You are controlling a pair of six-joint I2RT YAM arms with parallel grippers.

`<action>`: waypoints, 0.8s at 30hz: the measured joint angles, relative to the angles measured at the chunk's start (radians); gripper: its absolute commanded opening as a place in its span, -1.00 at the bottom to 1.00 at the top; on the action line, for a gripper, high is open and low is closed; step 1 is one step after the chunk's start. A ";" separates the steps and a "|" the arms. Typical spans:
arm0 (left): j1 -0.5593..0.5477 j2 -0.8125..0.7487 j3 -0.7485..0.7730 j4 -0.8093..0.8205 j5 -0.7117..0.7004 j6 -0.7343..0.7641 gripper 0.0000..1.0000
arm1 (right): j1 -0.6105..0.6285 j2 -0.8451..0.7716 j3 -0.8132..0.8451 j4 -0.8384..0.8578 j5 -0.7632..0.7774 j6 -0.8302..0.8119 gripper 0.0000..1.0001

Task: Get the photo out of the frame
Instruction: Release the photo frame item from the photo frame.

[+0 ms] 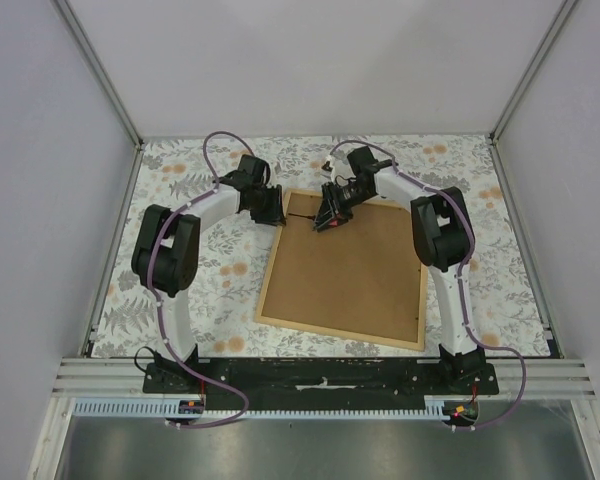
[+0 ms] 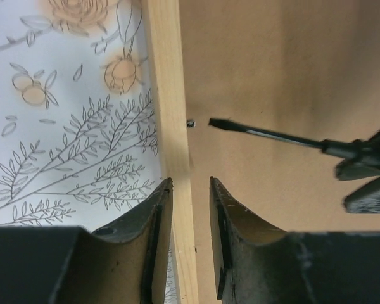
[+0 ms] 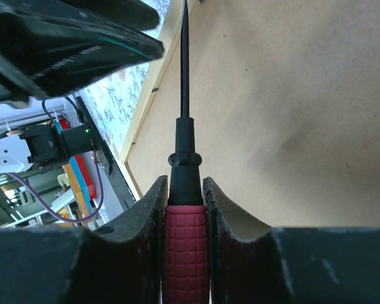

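Step in hand, by the look of it: prying up a retaining tab on the back of the large rectangular frame [image 1: 345, 270] of thin light-tan wood. Lying face down on the flowered white-and-orange tablecloth [image 1: 180, 165], brown backing board [image 2: 272, 63] upward. No sight of the photo; presumably under that board.

Right gripper [image 3: 185, 183]: clamped on the ribbed red handle of a flat-bladed, black-shafted screwdriver [image 3: 185, 126], over the frame's 12 o'clock edge in the top view. Left gripper [image 2: 190, 183]: jaws apart, gripping nothing, poised over the light wooden strip [image 2: 171, 95] near the frame's 11 o'clock corner.

To do it well:
- Bring the blade tip low and flat along the board; at present just at 3 o'clock of what looks like a small dark metal tab [image 2: 190, 123], and apart from it.
- Slide under the tab rather than stab down at it.
- Lever gently, so as not to gouge the board or skid onto the strip.
- Steady the frame by pressing the left gripper on the strip, since otherwise likely to slide on the cloth.
- Expect further tabs round the edge, with some visible here.

Counted: one frame, one screwdriver, several tabs in view, two arms, two grippers, no photo visible.
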State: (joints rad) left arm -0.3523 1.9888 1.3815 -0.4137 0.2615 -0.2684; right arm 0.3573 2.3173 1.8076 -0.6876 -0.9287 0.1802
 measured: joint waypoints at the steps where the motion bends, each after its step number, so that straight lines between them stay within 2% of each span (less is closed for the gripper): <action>1: 0.003 0.000 0.008 0.002 0.007 0.000 -0.26 | 0.000 0.006 0.000 -0.004 -0.007 0.000 -1.00; 15: 0.030 0.042 0.108 0.026 0.062 0.000 -0.30 | -0.001 0.041 -0.001 -0.033 -0.017 -0.033 -1.00; 24: 0.031 0.095 0.119 0.027 0.061 0.001 -0.56 | -0.002 0.085 0.039 -0.063 -0.050 -0.043 -1.00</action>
State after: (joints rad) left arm -0.3218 2.0834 1.5009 -0.3870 0.3229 -0.2676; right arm 0.3553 2.4020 1.8469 -0.7502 -0.9783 0.1371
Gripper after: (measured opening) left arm 0.269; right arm 0.328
